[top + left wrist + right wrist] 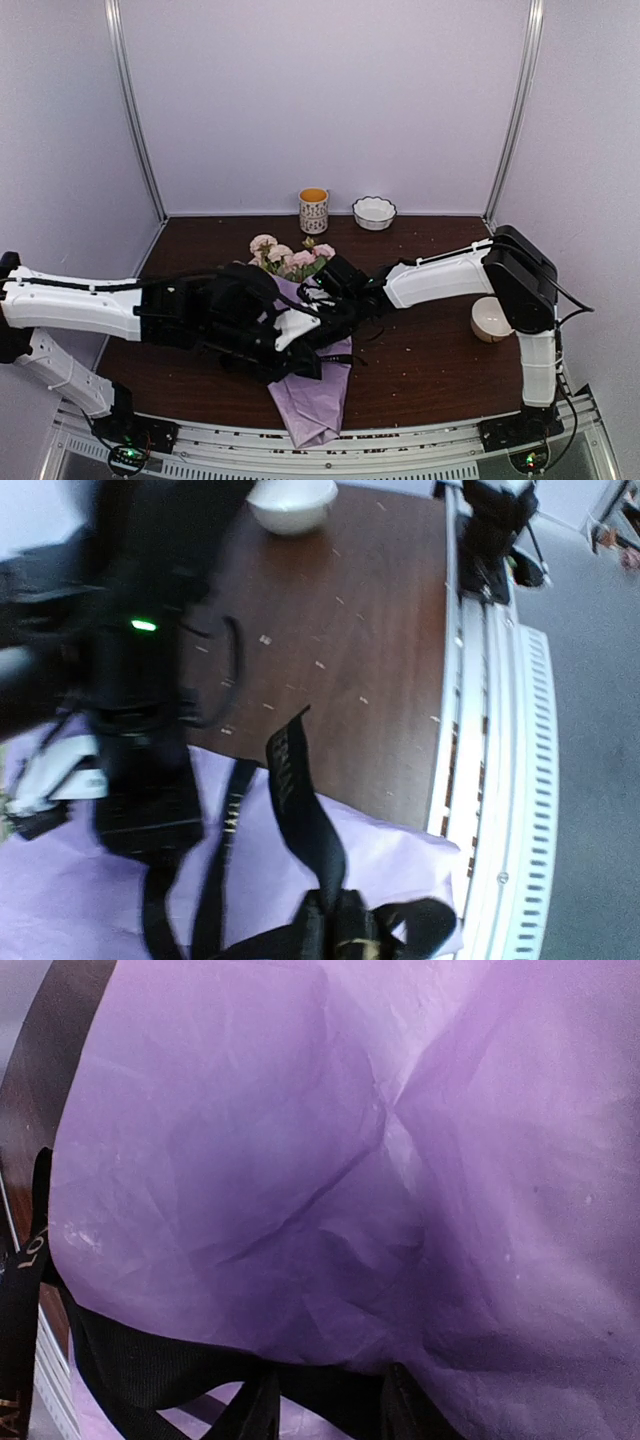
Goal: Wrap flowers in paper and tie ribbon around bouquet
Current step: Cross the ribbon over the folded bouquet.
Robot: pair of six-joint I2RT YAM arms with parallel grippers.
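Jaws of the left gripper (305, 350) clench the ribbon (300, 810) over the bouquet (315, 395), near centre; right gripper (335, 285) I cannot tell. Tugging hard could tear the paper (350, 1160)

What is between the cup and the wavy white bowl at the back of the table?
Nothing sits there. In the top view, only bare brown table shows between the cup and the wavy white bowl.

Even, soft overhead light, faint shadows, left wrist view motion-blurred upper left, paper (300, 1160) softly focused
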